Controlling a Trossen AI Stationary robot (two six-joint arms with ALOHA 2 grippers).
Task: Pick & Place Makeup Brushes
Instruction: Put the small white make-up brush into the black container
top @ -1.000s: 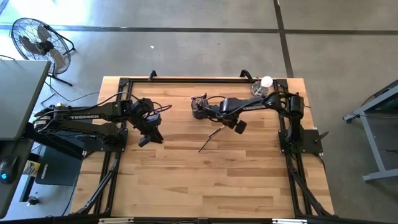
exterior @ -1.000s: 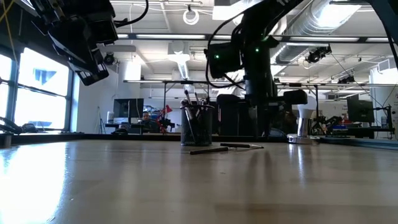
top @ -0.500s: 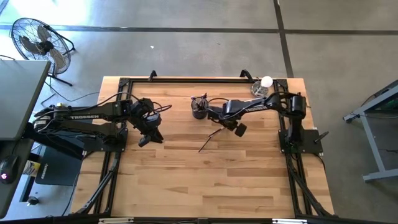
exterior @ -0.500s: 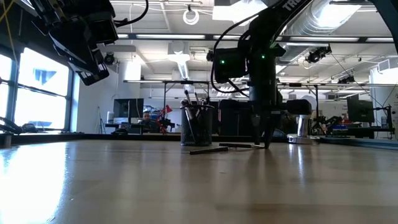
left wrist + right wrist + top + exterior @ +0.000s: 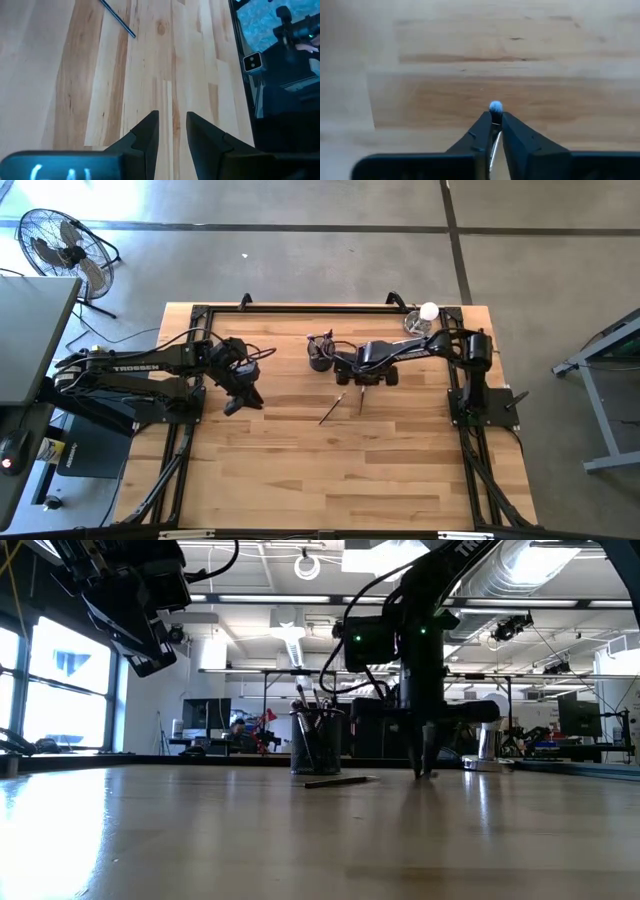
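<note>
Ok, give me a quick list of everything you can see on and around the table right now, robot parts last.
Loose makeup brushes: two, dark and thin, on the table centre; one lies free, the other is pinched at its end.
Black cup: one, toward the far edge of the table, holding several brushes upright.
White-headed object on a silver stand: one, far right corner.
Table: one, pale wood with a black frame.
Floor fan: one, black, on the concrete off the far left corner.
Left end effector: open, hanging above the table's left side.
Right end effector: shut on a brush, down at the table near the cup.
</note>
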